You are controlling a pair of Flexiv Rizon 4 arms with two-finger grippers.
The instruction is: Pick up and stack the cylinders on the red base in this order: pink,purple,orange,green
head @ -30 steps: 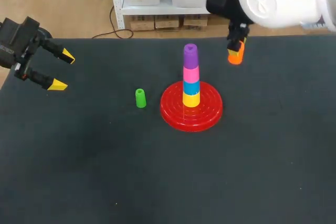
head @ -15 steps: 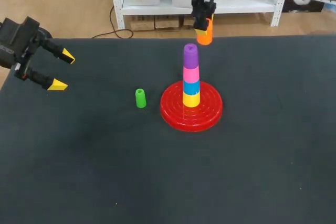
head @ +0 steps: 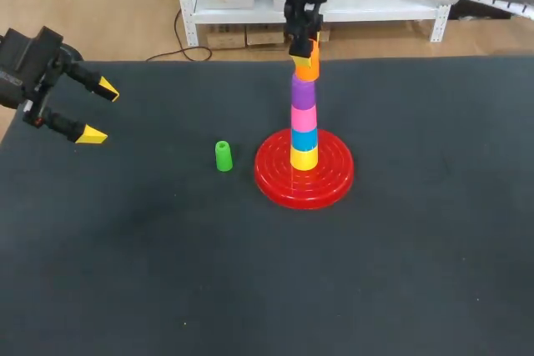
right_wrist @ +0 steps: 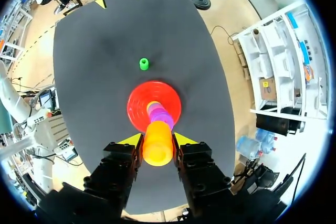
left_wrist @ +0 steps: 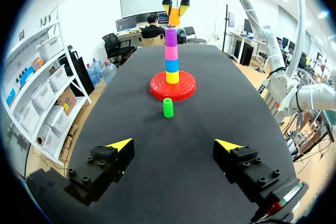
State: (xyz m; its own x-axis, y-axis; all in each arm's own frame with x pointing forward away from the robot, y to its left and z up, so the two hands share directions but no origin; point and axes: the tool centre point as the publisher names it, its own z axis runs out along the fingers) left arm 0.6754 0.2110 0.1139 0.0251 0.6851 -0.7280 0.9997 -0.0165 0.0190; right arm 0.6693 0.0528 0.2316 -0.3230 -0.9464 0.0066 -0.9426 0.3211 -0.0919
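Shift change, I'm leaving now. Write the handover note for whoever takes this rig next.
Right gripper: shut on the orange cylinder, held directly over the purple cylinder at the stack's top; not released, seating unclear.
Left gripper: open, empty, by the table's left edge.
The red base carries, bottom to top, the yellow cylinder, blue cylinder, pink cylinder and purple.
The green cylinder stands on the table, left of the base.
Done: pink, purple. Left: seat and release orange, then stack green.
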